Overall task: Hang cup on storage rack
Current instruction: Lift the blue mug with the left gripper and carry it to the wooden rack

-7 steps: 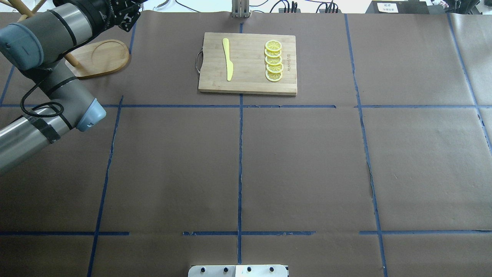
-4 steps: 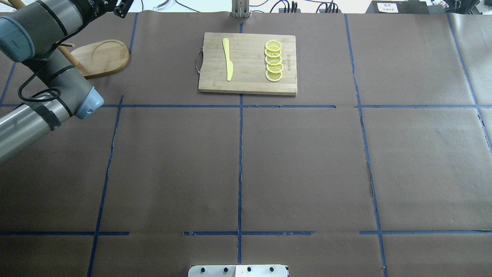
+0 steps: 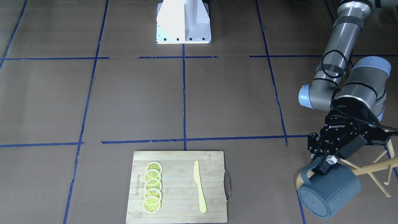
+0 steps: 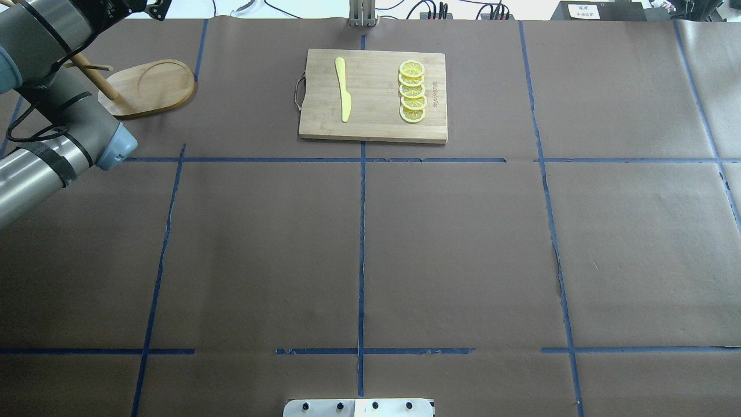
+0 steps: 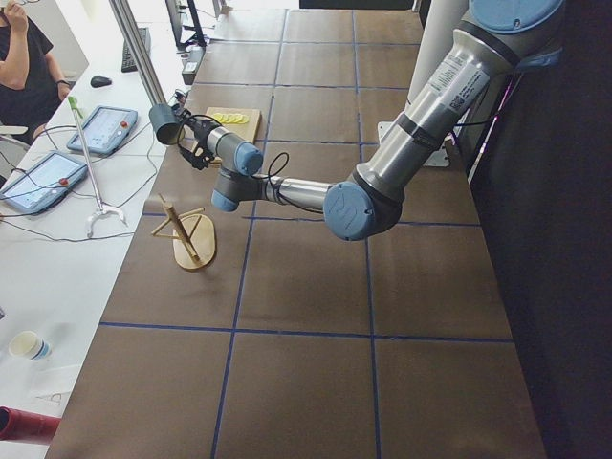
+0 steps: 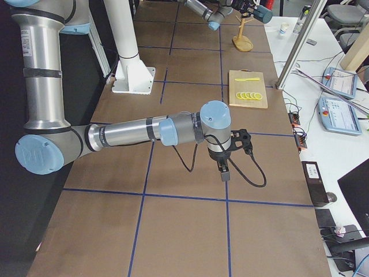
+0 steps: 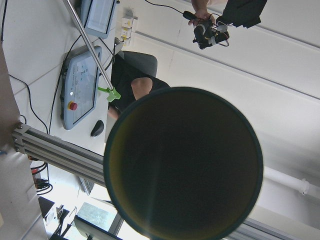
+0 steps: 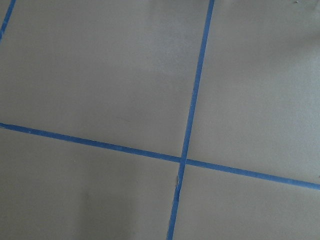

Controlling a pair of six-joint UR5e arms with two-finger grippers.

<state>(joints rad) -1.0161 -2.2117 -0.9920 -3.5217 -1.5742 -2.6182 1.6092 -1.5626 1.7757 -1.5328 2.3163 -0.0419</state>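
Observation:
My left gripper is shut on the angular handle of the dark blue-grey ribbed cup. It holds the cup on its side in the air, its bottom towards the front-facing camera. The light wooden storage rack stands just behind and under it; its rounded base shows in the overhead view. The left wrist view looks into the cup's dark mouth. The side views show the cup higher than the rack. My right gripper hangs over bare table, far from both; I cannot tell whether it is open.
A rectangular cutting board with a yellow knife and a row of lemon slices lies at the far middle of the table. The robot's base is at the near edge. An operator sits past the far edge.
My left arm has swung up and towards the table's far left corner. Its gripper has left the overhead view, and more of the rack's pole and base shows.

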